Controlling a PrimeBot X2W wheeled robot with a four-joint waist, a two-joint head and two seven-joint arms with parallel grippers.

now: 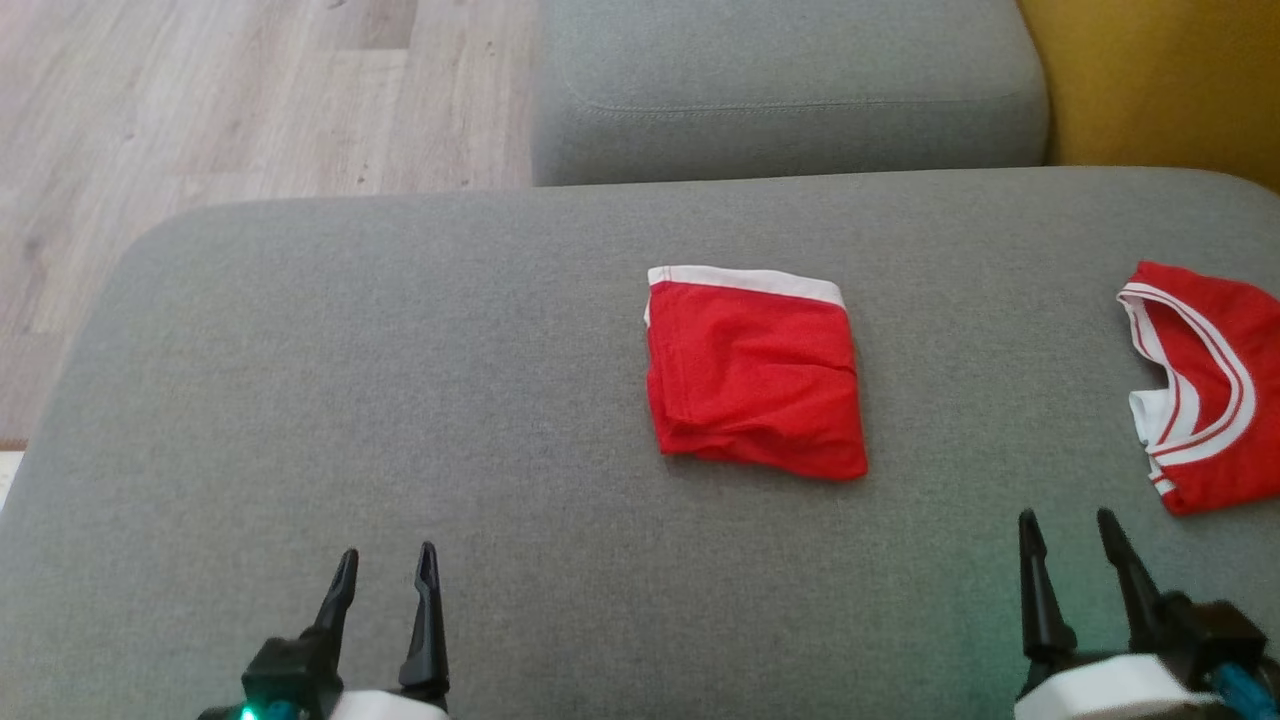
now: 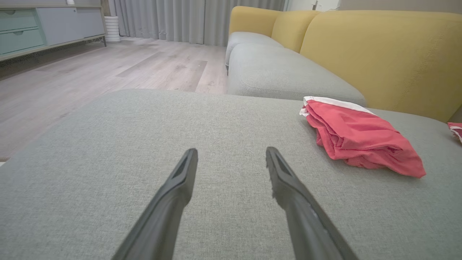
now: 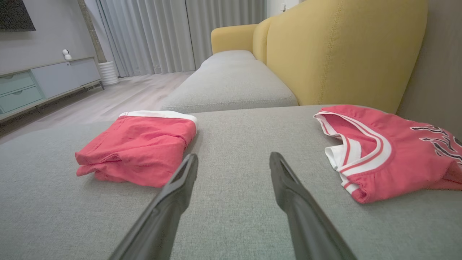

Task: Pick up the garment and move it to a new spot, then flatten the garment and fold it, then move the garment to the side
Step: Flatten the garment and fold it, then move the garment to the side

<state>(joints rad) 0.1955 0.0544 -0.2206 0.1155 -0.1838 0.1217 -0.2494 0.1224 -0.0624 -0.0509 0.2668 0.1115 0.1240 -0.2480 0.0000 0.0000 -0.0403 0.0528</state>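
Two pincers, both released and empty. My left gripper [image 1: 387, 552] sits low on my left and my right gripper [image 1: 1066, 515] low on my right, fingers spread, both clear of the cloth.

The garment [image 1: 755, 385] is red shorts, folded into a compact block mid-way across the grey cushion [image 1: 400, 380]. Its white waistband [image 1: 745, 280] is on the far edge and the layer edges show on the near side. A second red top [image 1: 1215, 390] lies well apart at the right edge, just ahead of my right gripper.

My read: the fold is done and what's left is the shift to the side. The right gripper is nearer, so I'd use it.

How to do it clean:
- Come in low from the near edge, one finger under the whole stack, one on top.
- Pinch every layer. Catching the top one alone peels the fold open on lift.
- Grip mid-edge, since a corner grip lets the block hang and unfold.
- Lift just clear of the cushion and carry flat, no swing.
- Set down beside the red top, not overlapping it.
- Let go once the stack lies down, then back out along the fingers so nothing drags.

Risk: the cushion is soft, so the lower finger may dig into the upholstery instead of sliding under.
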